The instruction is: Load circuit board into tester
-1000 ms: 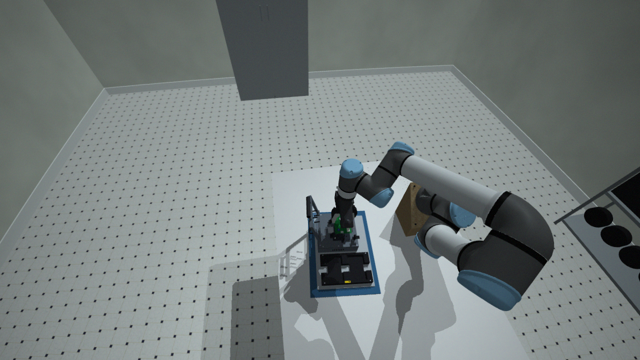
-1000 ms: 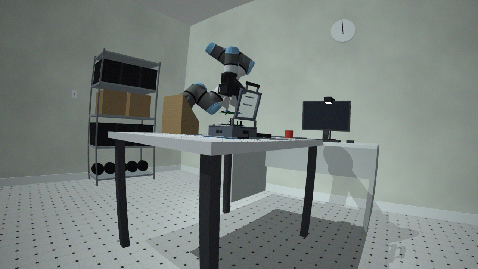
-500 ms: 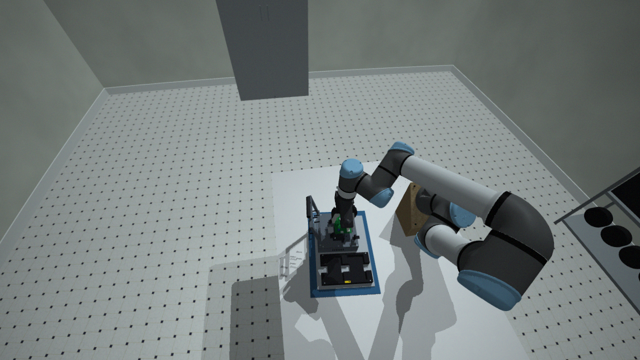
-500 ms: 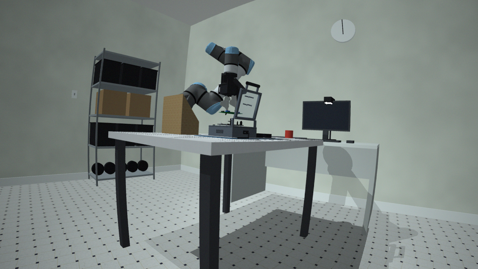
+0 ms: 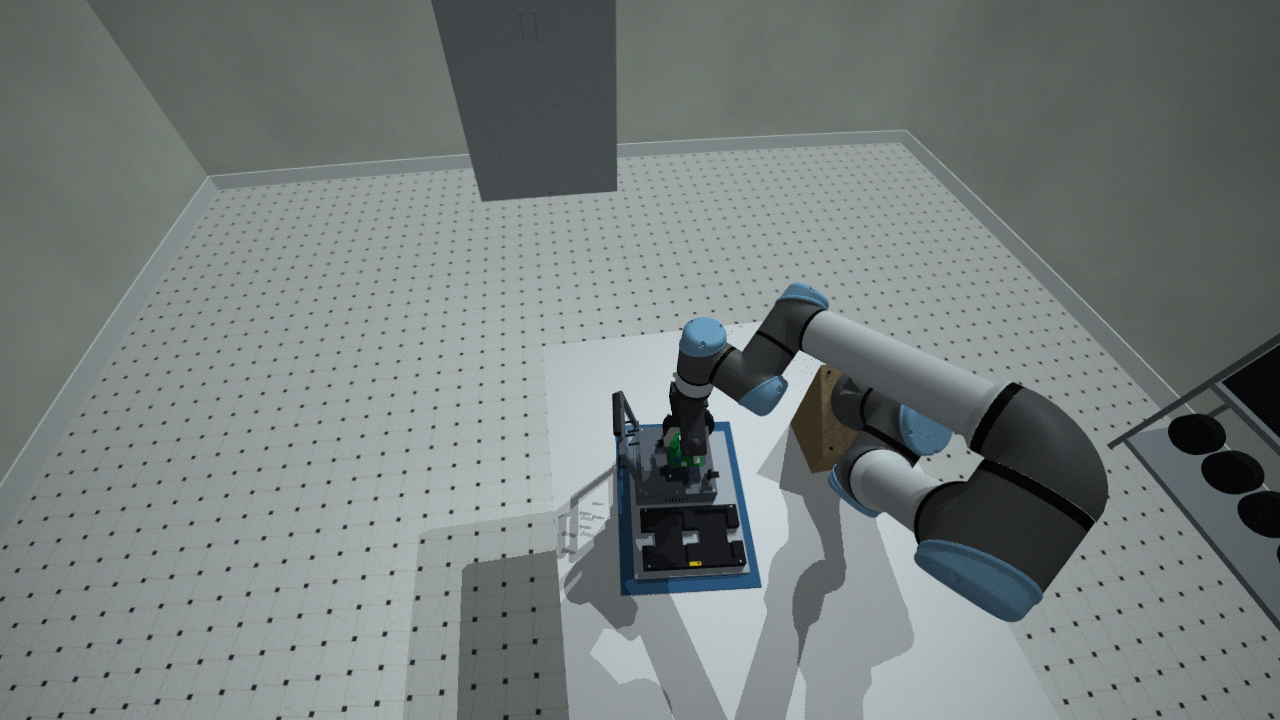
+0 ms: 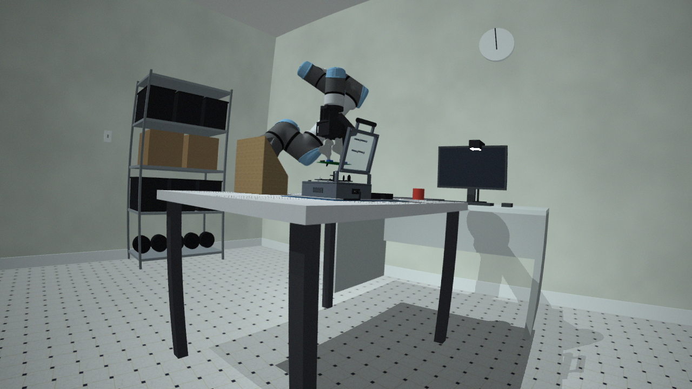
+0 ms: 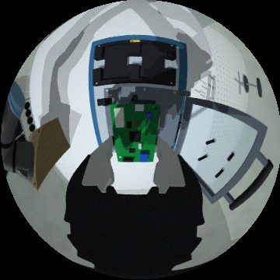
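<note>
My claw (image 5: 687, 447) (image 6: 328, 157) (image 7: 135, 136) grips the circuit board (image 5: 675, 450) (image 6: 322, 162) (image 7: 126, 141) by its sides, level above the tester (image 5: 657, 492) (image 6: 319, 189) (image 7: 169, 113); I should square it over the pins, then lower straight, without forcing. Its long axis runs toward the tray (image 5: 714, 541) (image 6: 382, 195) (image 7: 113, 58), the large pale block at that end; the lone post I can't pick out, so I'd check direction first

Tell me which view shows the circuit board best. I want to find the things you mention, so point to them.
The wrist view: the circuit board (image 5: 674, 450) (image 6: 335, 162) (image 7: 136, 136) shows its component side, nearly whole, between the gripper's (image 5: 691, 454) (image 6: 328, 160) (image 7: 134, 145) fingers. Top shows green patches behind the gripper; exterior, a thin edge-on strip above the tester (image 5: 666, 488) (image 6: 321, 189) (image 7: 171, 110).
</note>
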You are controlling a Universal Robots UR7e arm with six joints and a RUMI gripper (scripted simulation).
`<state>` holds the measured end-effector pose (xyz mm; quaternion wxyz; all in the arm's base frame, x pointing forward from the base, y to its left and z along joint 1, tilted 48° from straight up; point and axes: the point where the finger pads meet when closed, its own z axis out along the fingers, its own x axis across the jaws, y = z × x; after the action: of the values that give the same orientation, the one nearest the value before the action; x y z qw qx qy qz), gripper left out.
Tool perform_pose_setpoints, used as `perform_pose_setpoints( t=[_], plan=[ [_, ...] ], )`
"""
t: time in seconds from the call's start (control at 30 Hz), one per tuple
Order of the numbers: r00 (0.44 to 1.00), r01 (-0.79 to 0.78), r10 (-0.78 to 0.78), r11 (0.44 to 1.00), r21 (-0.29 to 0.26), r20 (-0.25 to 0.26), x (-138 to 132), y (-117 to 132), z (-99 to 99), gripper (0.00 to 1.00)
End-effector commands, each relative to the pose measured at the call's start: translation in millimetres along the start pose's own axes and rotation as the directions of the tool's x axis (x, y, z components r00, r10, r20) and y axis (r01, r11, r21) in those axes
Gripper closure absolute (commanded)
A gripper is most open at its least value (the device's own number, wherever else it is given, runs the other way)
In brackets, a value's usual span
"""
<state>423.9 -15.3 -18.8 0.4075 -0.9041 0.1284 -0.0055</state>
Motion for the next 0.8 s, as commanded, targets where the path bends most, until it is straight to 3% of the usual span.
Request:
perform_pose_setpoints(
  t=[0.0,0.77],
  plan=[
    [1.000,0.000,0.000,1.000,0.000,-0.001,0.3,0.2,-0.3,0.61],
    [1.000,0.000,0.000,1.000,0.000,-0.001,0.4,0.3,23.9,0.61]
  ],
)
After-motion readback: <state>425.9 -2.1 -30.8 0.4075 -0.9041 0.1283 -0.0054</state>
